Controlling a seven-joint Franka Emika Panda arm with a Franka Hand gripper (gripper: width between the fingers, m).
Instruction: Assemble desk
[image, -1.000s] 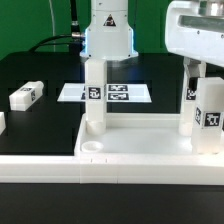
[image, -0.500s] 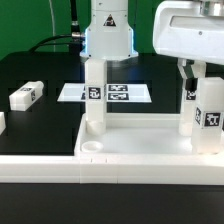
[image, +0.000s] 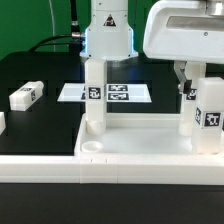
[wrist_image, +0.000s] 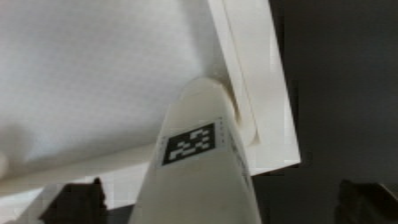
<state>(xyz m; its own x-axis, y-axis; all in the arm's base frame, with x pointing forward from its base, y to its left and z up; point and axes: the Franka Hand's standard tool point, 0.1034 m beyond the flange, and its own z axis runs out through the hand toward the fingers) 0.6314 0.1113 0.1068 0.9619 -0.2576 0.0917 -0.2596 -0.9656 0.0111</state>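
Desk top (image: 130, 152) is lying nearest the camera, approx 6 o'clock in ext. view, w/ three legs (image: 95, 95) standing upright in its sockets. Gripper (image: 194, 78) is hanging at 3 o'clock above those legs, jaws apart, holding nothing. Loose leg (image: 26, 95) is lying at 9 o'clock; marker board (image: 120, 92) is sitting farther back.

A black counter (image: 40, 125) carries everything. The marker board (image: 105, 93), flat and white with printed tags, lies on it toward the back, in front of the robot's base. A loose white leg (image: 26, 95) with tags on its long faces lies on its side toward the exterior view's left, well apart from the board. The white desk top (image: 140, 155) sits at the near edge, rim up, filling the exterior view's right half.
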